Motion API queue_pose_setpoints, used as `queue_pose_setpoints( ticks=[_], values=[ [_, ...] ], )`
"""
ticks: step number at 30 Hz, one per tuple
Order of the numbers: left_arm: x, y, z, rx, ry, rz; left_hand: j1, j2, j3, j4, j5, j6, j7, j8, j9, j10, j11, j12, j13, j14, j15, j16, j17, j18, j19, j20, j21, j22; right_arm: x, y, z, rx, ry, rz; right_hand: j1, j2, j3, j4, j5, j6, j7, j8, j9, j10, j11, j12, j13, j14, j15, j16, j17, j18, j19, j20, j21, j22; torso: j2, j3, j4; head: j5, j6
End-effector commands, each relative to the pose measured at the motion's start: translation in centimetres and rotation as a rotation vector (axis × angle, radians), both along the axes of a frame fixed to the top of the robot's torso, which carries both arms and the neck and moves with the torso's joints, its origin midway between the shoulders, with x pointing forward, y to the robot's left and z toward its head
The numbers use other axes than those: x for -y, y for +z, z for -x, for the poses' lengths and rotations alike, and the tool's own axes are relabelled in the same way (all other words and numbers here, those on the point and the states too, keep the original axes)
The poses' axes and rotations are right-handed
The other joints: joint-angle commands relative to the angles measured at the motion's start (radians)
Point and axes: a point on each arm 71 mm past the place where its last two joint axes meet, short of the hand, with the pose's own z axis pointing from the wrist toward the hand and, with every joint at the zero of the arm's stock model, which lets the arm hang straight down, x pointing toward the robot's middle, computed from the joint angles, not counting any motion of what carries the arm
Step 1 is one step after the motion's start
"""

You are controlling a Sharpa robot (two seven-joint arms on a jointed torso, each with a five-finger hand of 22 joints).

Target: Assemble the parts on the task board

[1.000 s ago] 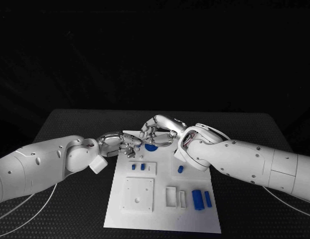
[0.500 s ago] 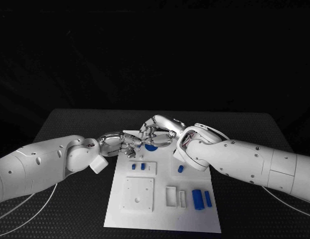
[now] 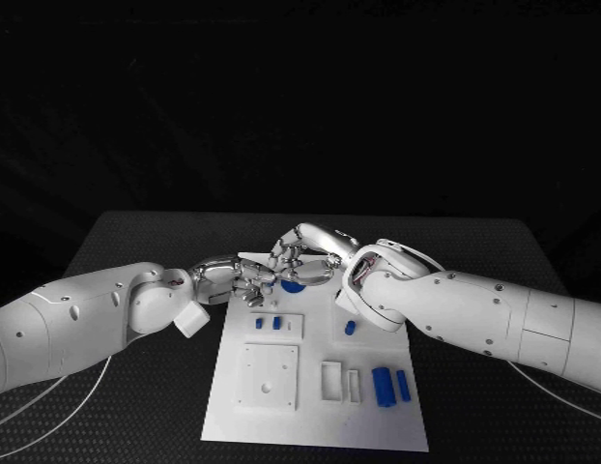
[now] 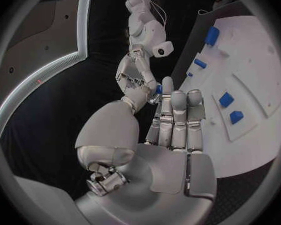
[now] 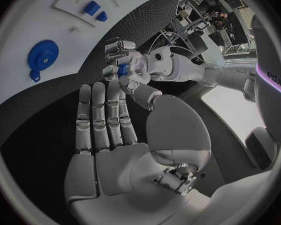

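Note:
My two hands meet above the far end of the white task board (image 3: 315, 416). The left hand (image 3: 231, 277) pinches a small blue part (image 5: 123, 69) at its fingertips; the same part (image 4: 158, 89) shows beside the left fingertips (image 4: 168, 83). The right hand (image 3: 307, 253) reaches its stretched fingers (image 5: 109, 110) up to that part, and I cannot tell whether they touch it. On the board below the hands lies a blue gear (image 3: 294, 285), also visible as the blue gear (image 5: 42, 55) in the right wrist view.
Two small blue blocks (image 3: 269, 324) sit in a raised plate, and a blue peg (image 3: 350, 329) stands to their right. Two longer blue pieces (image 3: 391, 387) lie near the board's front right. A white plate with holes (image 3: 269, 379) and slotted frames (image 3: 340, 382) fill the front.

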Motion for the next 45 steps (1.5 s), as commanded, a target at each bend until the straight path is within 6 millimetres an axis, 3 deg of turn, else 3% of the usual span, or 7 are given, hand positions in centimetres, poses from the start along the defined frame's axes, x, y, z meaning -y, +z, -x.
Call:
queue_pose_setpoints(
  ticks=[1,7,15,22,39,45],
  values=[
    [0.55,0.13,0.15,0.005,-0.022,0.009,0.000,-0.010,-0.002,0.007,-0.005,-0.006,0.004,0.001,-0.001,-0.005,0.002,-0.003,0.002,-0.004,-0.002,0.007,-0.001,0.010,-0.007,-0.050,-0.001,0.019,-0.33,-0.05,0.21,0.000,0.022,0.007,-0.001,0.006,0.002,-0.001,-0.006,0.008,-0.001,0.005,0.002,0.007,0.000,0.006,0.001,0.007,0.000,0.003,0.002,0.006,0.008,-0.002,0.004,0.022,0.000,0.0006,0.0002,-0.001,-0.001],
    [0.49,0.11,0.12,0.005,-0.016,0.005,-0.004,-0.019,-0.005,0.010,-0.008,-0.012,0.003,-0.003,-0.003,-0.002,0.001,-0.001,0.005,-0.006,-0.003,0.008,-0.002,0.010,-0.008,-0.049,-0.001,0.019,-0.36,-0.07,0.22,-0.002,0.024,0.009,-0.001,0.007,0.002,-0.001,-0.006,0.008,-0.001,0.005,0.002,0.007,0.000,0.006,0.002,0.007,0.000,0.003,0.002,0.006,0.008,-0.002,0.004,0.022,0.000,0.0002,-0.0003,-0.001,0.000],
    [0.41,0.10,0.07,0.008,-0.006,0.000,-0.017,-0.070,-0.014,0.025,-0.016,-0.038,-0.003,-0.016,-0.010,-0.002,-0.001,0.001,0.014,-0.009,-0.005,0.013,-0.007,0.012,-0.008,-0.051,0.000,0.018,-0.49,-0.07,0.25,-0.003,0.027,0.009,-0.002,0.007,0.003,-0.002,-0.006,0.008,-0.001,0.005,0.002,0.007,0.000,0.006,0.002,0.007,0.000,0.003,0.003,0.006,0.008,-0.003,0.004,0.022,0.000,0.0005,0.0001,-0.002,-0.001],
    [0.45,0.11,0.07,0.009,-0.007,0.002,-0.020,-0.086,-0.016,0.030,-0.019,-0.043,-0.005,-0.019,-0.012,-0.004,-0.001,0.001,0.018,-0.010,-0.005,0.014,-0.009,0.012,-0.009,-0.051,-0.001,0.017,-0.67,-0.05,0.32,-0.002,0.031,0.007,-0.002,0.007,0.002,-0.002,-0.006,0.008,-0.001,0.005,0.003,0.007,0.000,0.006,0.003,0.006,0.000,0.003,0.003,0.006,0.008,-0.003,0.004,0.022,0.000,0.0003,0.0002,-0.003,0.000],
    [0.29,0.14,0.00,0.016,-0.004,0.003,-0.014,-0.084,-0.012,0.033,-0.021,-0.037,-0.003,-0.015,-0.012,-0.004,-0.002,0.002,0.024,-0.013,-0.006,0.017,-0.012,0.012,-0.011,-0.051,-0.001,0.018,-0.54,-0.12,0.26,-0.004,0.028,0.011,-0.002,0.008,0.003,-0.003,-0.006,0.008,-0.001,0.005,0.003,0.007,0.000,0.005,0.004,0.006,0.000,0.003,0.005,0.006,0.007,-0.003,0.005,0.022,0.000,0.0010,-0.0001,-0.003,0.001],
    [0.21,0.16,-0.05,0.019,0.001,0.004,-0.009,-0.048,-0.005,0.043,-0.017,-0.021,0.002,-0.007,-0.010,0.000,-0.005,0.005,0.031,-0.016,-0.008,0.019,-0.015,0.010,-0.015,-0.052,-0.001,0.018,-0.52,-0.13,0.26,-0.005,0.028,0.012,-0.003,0.008,0.003,-0.003,-0.006,0.008,-0.002,0.005,0.004,0.007,0.000,0.005,0.005,0.006,0.000,0.002,0.005,0.006,0.007,-0.003,0.005,0.022,0.000,0.0008,-0.0005,-0.002,0.001]
  ],
)
